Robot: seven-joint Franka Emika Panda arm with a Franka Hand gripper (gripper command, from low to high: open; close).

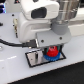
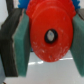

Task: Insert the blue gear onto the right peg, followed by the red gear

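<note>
My gripper (image 1: 52,48) is shut on the red gear (image 1: 52,51) and holds it low over the grey black-rimmed plate (image 1: 34,59). The blue gear (image 1: 50,57) lies right beneath the red gear on the plate; only its toothed rim shows. The right peg is hidden by the gears and the gripper. In the wrist view the red gear (image 2: 42,42) fills the middle, its dark centre hole facing the camera. It is clamped between the two teal pads (image 2: 22,42). I cannot tell whether the red gear touches the blue gear.
The plate lies on a white table (image 1: 15,70). The arm's white body (image 1: 37,20) fills the upper part of the exterior view. A black cable (image 1: 10,42) runs along the exterior view's left.
</note>
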